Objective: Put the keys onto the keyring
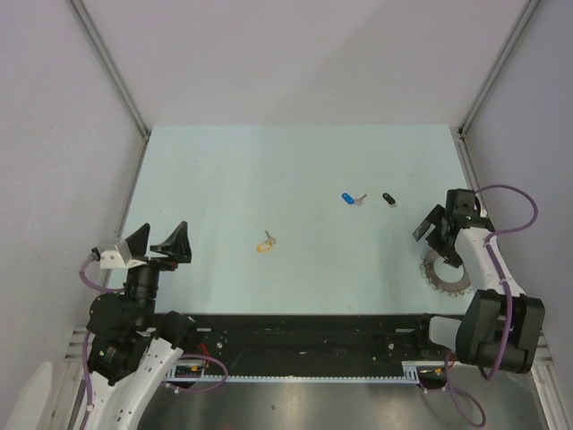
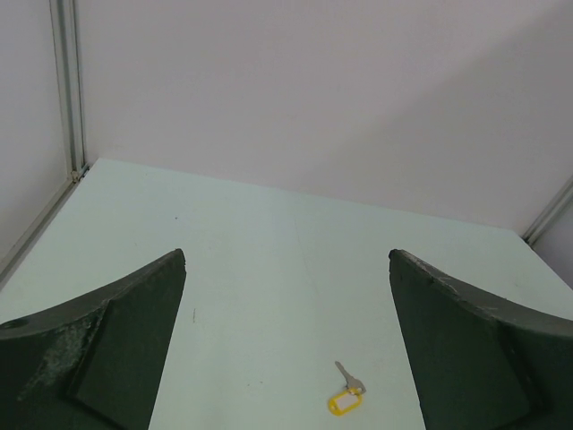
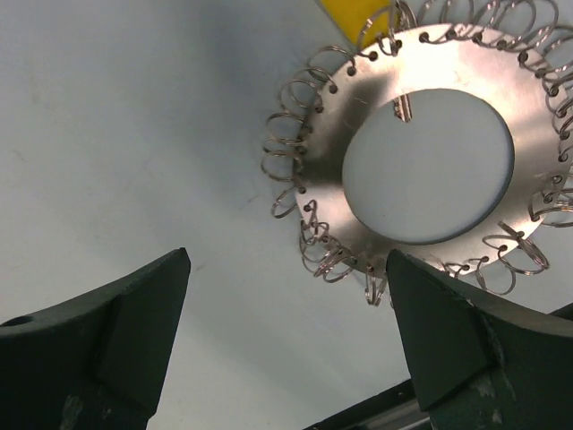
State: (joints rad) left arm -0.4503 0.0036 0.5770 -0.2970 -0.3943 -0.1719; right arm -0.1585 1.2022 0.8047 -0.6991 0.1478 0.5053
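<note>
The yellow key (image 1: pixel 266 243) lies mid-table; it also shows in the left wrist view (image 2: pixel 346 398), ahead of and between my open fingers. The blue key (image 1: pixel 347 199) and black key (image 1: pixel 389 199) lie further right. The keyring (image 1: pixel 445 272), a silvery disc with coiled wire loops round its rim, lies flat at the right, partly under the right arm. In the right wrist view the keyring (image 3: pixel 331 134) lies just beyond the right fingertip. A yellow piece (image 3: pixel 352 12) shows at its far edge. My left gripper (image 1: pixel 159 242) (image 2: pixel 286 260) and right gripper (image 1: pixel 435 235) (image 3: pixel 286 269) are open and empty.
The pale green table (image 1: pixel 269 170) is walled by white panels with aluminium posts (image 1: pixel 107 67) at the back corners. A black rail (image 1: pixel 304 336) runs along the near edge between the arm bases.
</note>
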